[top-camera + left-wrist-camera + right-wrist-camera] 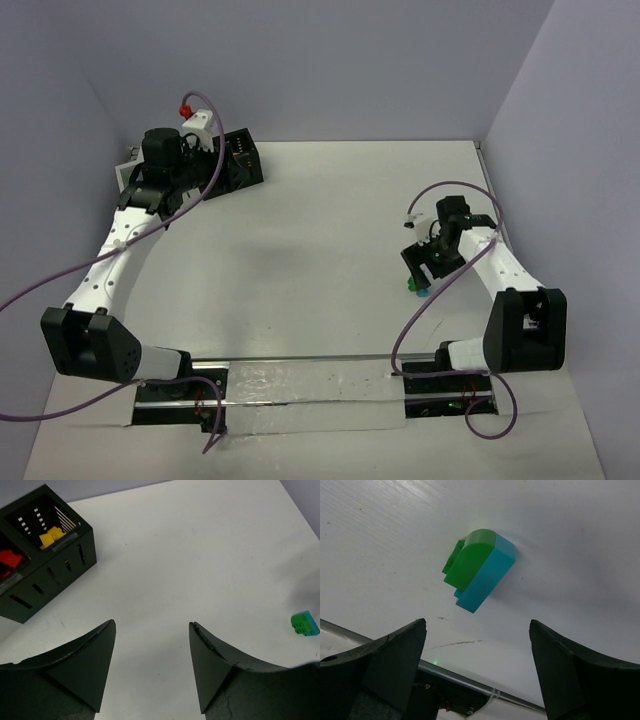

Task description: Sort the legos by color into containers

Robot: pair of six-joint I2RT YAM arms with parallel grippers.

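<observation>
White desk (320, 250) below, pale lilac walls (330, 60) behind. Near the right edge, right gripper (477, 621) spread wide and pointing down at the surface, nothing between its dark fingers (385, 665). Just past the fingertips, lying on the desk and untouched: a rounded lego piece (477, 572), green on one half, cyan on the other, small green studs jutting from one side. Farther out in that wrist view, a metal strip (460, 677) along the near edge. By the far left corner, left gripper (152, 625) likewise parted, holding nothing, raised above the desk. Up and left of its fingers, standing on the desk: the black container (55, 575), slotted walls, divided into compartments. Inside one compartment, a yellow lego (51, 536); inside the neighbouring one, a red lego (10, 560). Well apart from this claw, small toward the right edge, that green-and-cyan piece again. Seen from overhead: left arm (110, 250) stretched to the far left corner with the black container just beside its wrist, right arm (505, 270) folded back along the right edge, purple cables (455, 183) looping off both.
</observation>
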